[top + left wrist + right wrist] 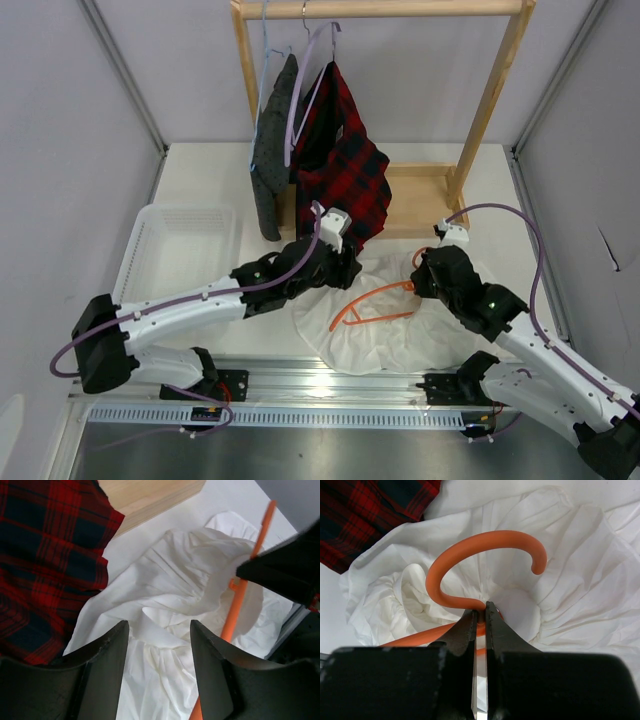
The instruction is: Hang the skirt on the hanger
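Before the wooden rack (pixel 489 100), one skirt (pixel 400 345) is spread with one hanger (pixel 490 536) laid on it. The hanger's neck is pinched by the right gripper (pixel 479 611). The skirt is seen beneath the parted fingers of the left gripper (pixel 157 630).

The white, crinkly skirt (pixel 400 345) lay rumpled and spread out just in front of the red plaid garment (pixel 345 170). The thin orange hanger (pixel 372 305) lay across the skirt, with the right pincer (pixel 480 614) clamped on its neck just below the hook.
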